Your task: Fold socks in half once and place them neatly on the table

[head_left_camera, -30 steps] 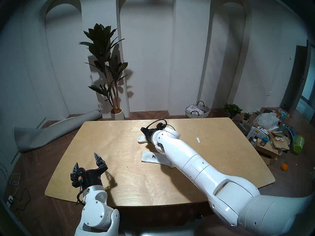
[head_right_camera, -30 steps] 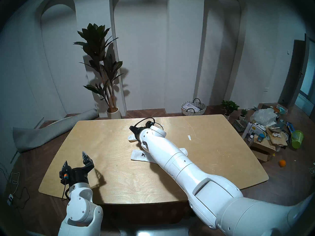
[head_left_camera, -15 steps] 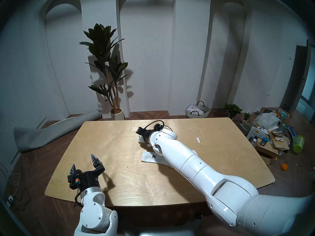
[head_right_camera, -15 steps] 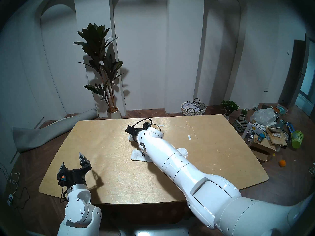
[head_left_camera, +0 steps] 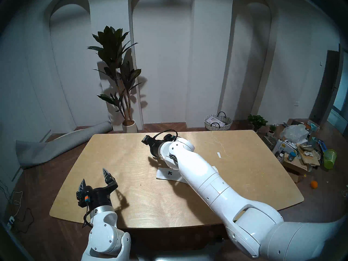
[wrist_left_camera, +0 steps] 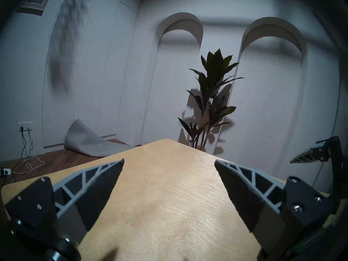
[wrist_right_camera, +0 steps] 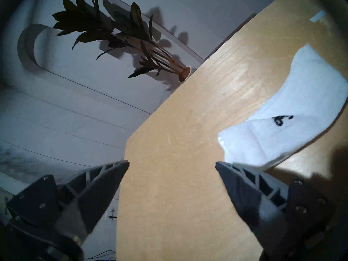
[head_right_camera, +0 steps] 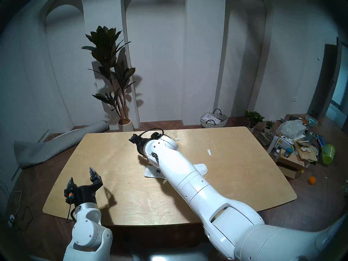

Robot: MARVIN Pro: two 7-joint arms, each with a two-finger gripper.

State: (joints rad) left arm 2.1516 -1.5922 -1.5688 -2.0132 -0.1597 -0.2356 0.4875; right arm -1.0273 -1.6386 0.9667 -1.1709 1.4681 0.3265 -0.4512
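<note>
A white wall with three arched niches (head_left_camera: 162, 57) backs the room; a rolled grey rug (head_left_camera: 56, 147) lies far left, floor clutter (head_left_camera: 299, 151) far right. The plywood table (head_left_camera: 150, 204) fills the middle. Two socks: the near sock (head_left_camera: 165, 174) lies flat at centre, largely hidden under the right arm (head_left_camera: 207, 179); the far sock (wrist_right_camera: 293, 111) seems doubled over, though the head views hide it. Left gripper (head_left_camera: 96, 178) gapes wide and empty at the near-left; right gripper (wrist_right_camera: 172, 163) likewise spread, gripping nothing. Two paper strips (head_right_camera: 209, 152) lie far right

Potted plant (head_left_camera: 116, 70), rolled grey rug (head_left_camera: 56, 149), wicker basket (head_left_camera: 218, 121) beyond
</note>
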